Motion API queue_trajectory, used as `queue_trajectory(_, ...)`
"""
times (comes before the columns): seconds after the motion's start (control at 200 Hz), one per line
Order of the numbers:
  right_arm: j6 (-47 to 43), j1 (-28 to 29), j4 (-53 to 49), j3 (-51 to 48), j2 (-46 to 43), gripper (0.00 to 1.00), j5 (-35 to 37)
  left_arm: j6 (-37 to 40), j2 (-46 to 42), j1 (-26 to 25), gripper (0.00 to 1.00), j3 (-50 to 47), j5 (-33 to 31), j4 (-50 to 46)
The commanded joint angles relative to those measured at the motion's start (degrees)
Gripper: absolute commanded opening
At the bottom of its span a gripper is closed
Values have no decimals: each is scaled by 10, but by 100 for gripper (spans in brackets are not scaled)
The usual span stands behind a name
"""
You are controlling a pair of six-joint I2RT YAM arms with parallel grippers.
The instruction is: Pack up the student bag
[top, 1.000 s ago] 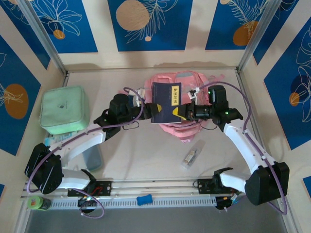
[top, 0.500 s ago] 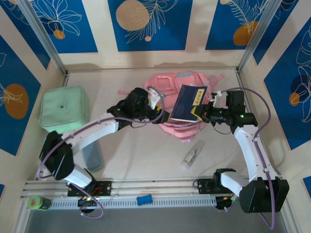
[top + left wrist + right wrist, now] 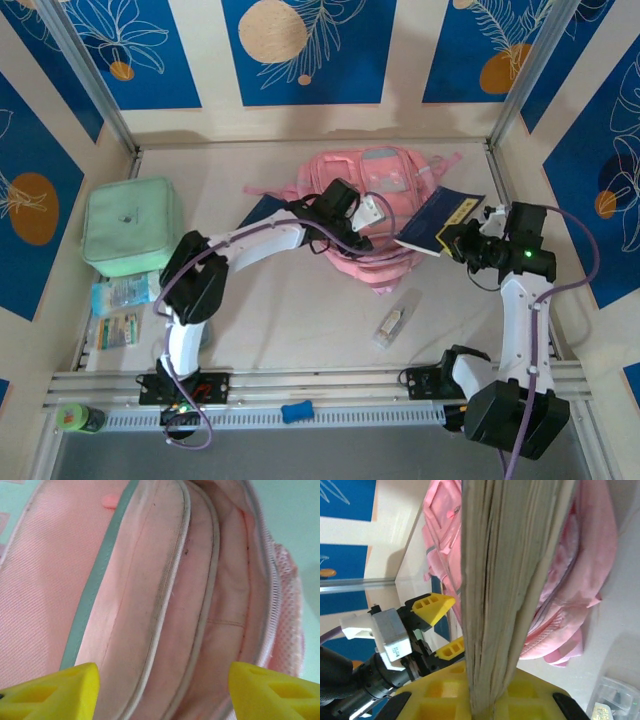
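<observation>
Pink student bag (image 3: 385,170) gapes under the spread-jawed left gripper (image 3: 370,215); the right gripper (image 3: 462,239), clamped on a navy book (image 3: 438,222), should feed it in edge-first.

1. Your pale table (image 3: 300,300) carries the pink backpack (image 3: 390,175).
2. Well left of the backpack, you have a green case (image 3: 133,227).
3. Just nearer you than the backpack lies a clear packet (image 3: 396,320).

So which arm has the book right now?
The right arm: its jaws are shut on the book at the edge of the bag. The left arm has open, empty jaws over the bag's mouth.
</observation>
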Motion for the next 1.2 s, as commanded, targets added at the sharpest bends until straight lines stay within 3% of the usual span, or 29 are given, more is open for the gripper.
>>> queue_trajectory(0.0,-7,-6,2,-10,-13,0,-14,53,42,-10,68,61,-14,-40)
queue_trajectory(0.27,8,-8,27,-35,-8,0,-32,63,116,-14,62,123,-63,-39)
queue_trajectory(0.56,5,-1,22,-34,-7,0,-34,65,105,-14,20,121,-116,-7)
queue_trajectory(0.74,-1,14,-5,-11,-12,0,-26,50,53,-13,0,82,-132,32)
queue_trajectory(1.196,-8,63,-163,72,-67,0,110,13,-66,-10,0,85,-215,51)
